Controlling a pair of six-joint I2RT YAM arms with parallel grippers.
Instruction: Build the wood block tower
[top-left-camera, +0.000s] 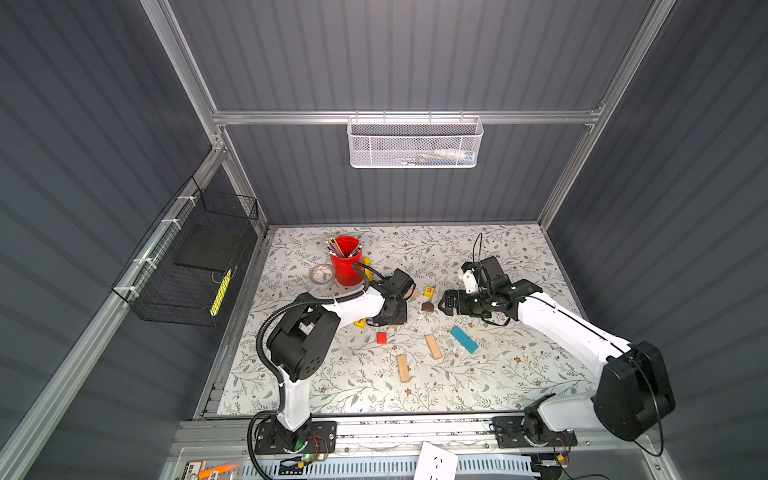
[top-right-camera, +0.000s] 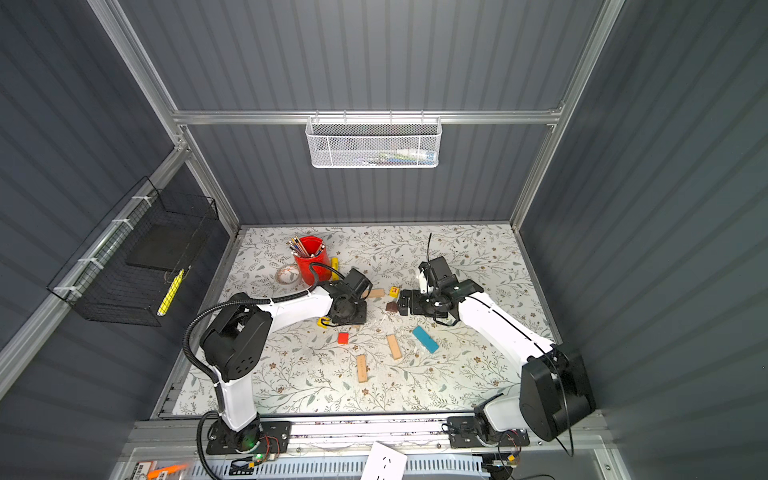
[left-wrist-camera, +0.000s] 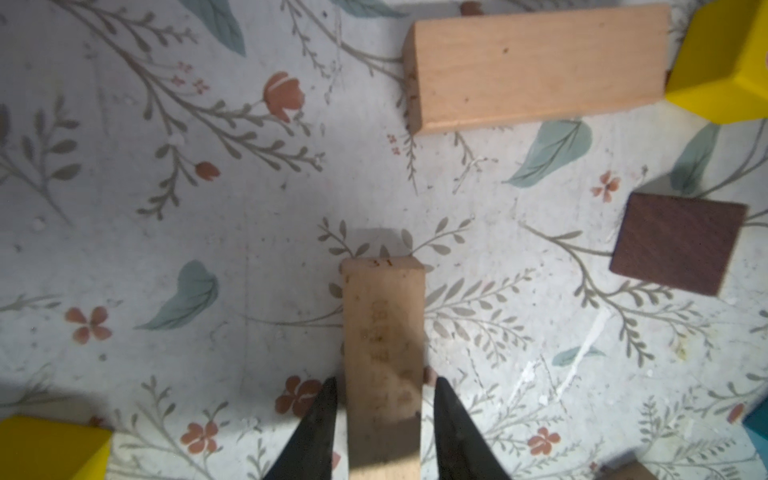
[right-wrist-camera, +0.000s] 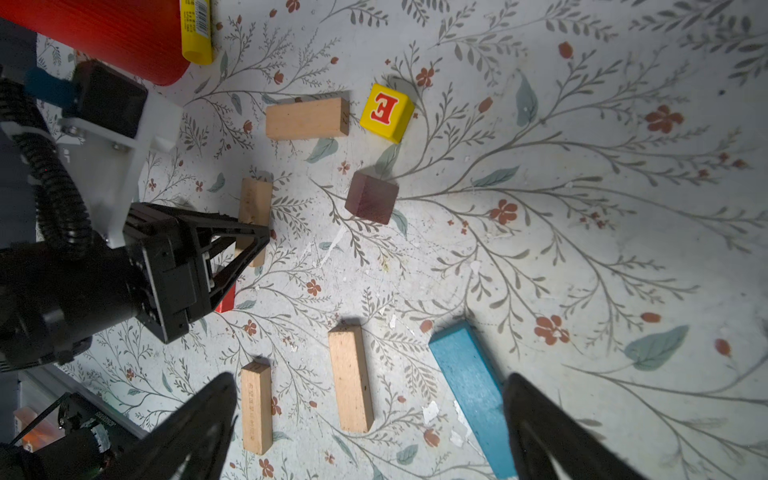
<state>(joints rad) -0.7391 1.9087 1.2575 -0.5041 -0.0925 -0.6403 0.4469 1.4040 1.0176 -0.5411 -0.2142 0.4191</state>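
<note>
My left gripper (left-wrist-camera: 384, 382) points down at the table with a tan plank (left-wrist-camera: 382, 332) lying between its fingers; a thin gap shows on each side, so it is open. Beside it lie another tan plank (left-wrist-camera: 536, 66), a yellow cube with a red letter (top-left-camera: 429, 291) and the dark brown piece (top-left-camera: 427, 307). My right gripper (right-wrist-camera: 372, 386) hovers wide open and empty next to the brown piece (right-wrist-camera: 371, 202). Nearer the front lie a red cube (top-left-camera: 381, 337), two tan planks (top-left-camera: 433, 346) (top-left-camera: 403, 368) and the blue plank (top-left-camera: 464, 339). A second yellow cube (top-left-camera: 360, 323) sits by the left wrist.
A red pencil cup (top-left-camera: 346, 259) stands at the back left with a yellow tube (top-left-camera: 367, 266) and a tape roll (top-left-camera: 321, 273) beside it. A black wire basket (top-left-camera: 187, 266) hangs on the left wall, and a white mesh basket (top-left-camera: 415, 143) hangs on the back rail.
</note>
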